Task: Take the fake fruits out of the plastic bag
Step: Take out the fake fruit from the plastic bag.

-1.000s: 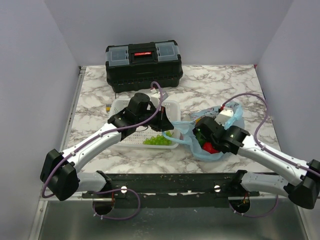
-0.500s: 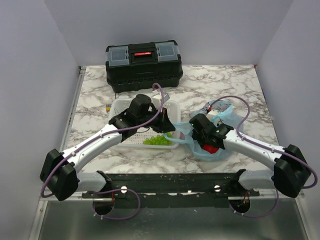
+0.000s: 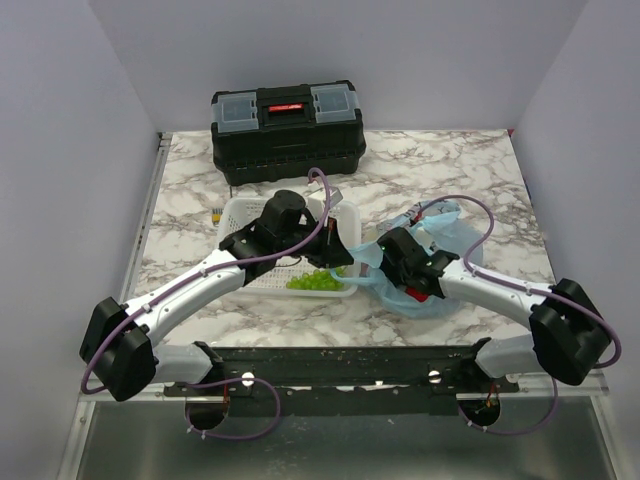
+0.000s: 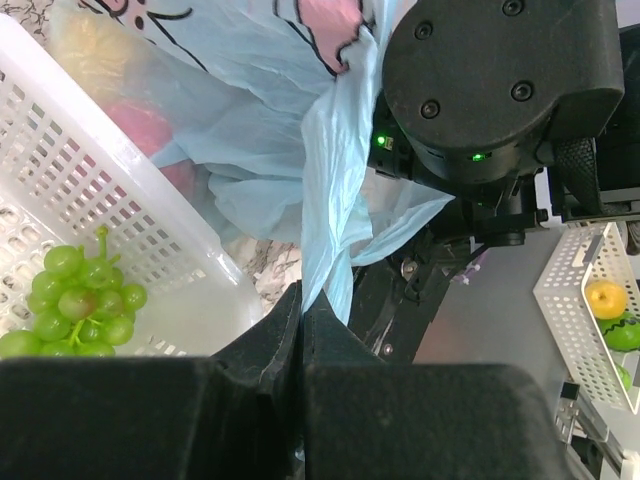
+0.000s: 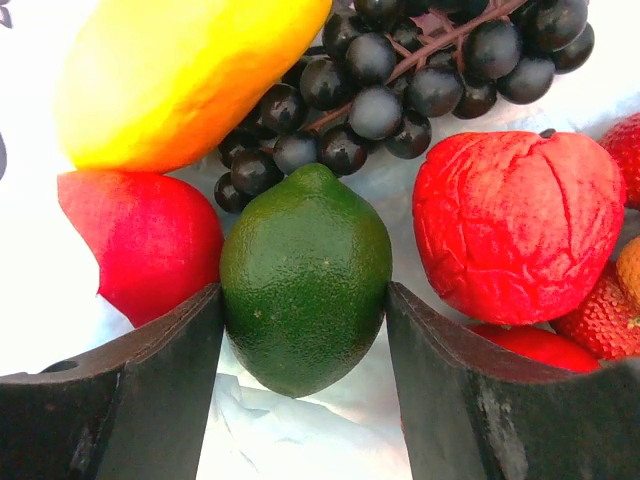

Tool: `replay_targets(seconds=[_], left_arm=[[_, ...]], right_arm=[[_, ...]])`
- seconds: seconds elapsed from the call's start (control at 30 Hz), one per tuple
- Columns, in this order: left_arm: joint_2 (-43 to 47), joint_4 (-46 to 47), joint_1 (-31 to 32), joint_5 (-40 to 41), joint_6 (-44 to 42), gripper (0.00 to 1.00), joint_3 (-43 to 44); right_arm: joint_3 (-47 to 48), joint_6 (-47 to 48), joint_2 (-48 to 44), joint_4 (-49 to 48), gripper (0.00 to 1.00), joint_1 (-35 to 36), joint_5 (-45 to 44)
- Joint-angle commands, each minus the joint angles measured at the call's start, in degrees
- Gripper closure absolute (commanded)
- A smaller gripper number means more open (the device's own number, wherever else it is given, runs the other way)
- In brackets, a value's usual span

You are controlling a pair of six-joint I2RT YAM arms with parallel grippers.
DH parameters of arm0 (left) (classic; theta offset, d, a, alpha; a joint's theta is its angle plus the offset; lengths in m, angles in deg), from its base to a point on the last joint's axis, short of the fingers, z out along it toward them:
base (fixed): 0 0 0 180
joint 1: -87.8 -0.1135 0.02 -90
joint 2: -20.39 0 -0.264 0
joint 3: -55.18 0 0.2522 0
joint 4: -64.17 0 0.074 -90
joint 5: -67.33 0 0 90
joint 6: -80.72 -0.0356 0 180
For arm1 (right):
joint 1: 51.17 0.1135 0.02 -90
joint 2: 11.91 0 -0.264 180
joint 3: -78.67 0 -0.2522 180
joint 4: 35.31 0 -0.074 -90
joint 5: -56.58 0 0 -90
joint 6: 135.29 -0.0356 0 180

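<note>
Straddling green lime [image 5: 305,270] inside bag [image 4: 335,180], right claw [image 5: 303,300] (grip unclear); left claw [image 4: 302,305] pinches bag.

Marble table [image 3: 455,165]: toolbox [image 3: 287,125], white basket [image 3: 237,213], blue bag [image 3: 458,228]

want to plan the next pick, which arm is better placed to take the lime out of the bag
Right. The right hand is already in the bag, open with a finger on each side of the lime. The left hand is shut on a fold of the bag.
</note>
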Motion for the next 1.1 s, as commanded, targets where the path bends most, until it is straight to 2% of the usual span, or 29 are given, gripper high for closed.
replay_targets(seconds=[0.0,0.23,0.57,0.83,1.07], left_arm=[[0.4,0.04,0.21,0.73,-0.69,1.0,-0.12],[0.9,-1.04,0.22,2.55,-1.61,1.0,-1.47],[-0.72,-0.39,0.56,2.08,-1.34,1.0,-1.04],[-2.32,-0.11,1.92,2.07,-1.16,1.0,-0.14],[-3.41,-0.11,2.54,1.88,-1.13,1.0,0.26]], right_arm=[[-2.49,0.47,3.77,0.44,0.36,-0.84,1.02],[-3.71,2.07,-0.36,0.63,0.43,-1.38,-0.79],[-5.01,4.2,-11.67,2.57,0.68,-1.42,-4.86],[-3.28,3.69,-16.65,5.8,0.71,-1.37,-9.37],[-1.07,7.47,-22.3,6.07,0.73,-1.37,-7.6]])
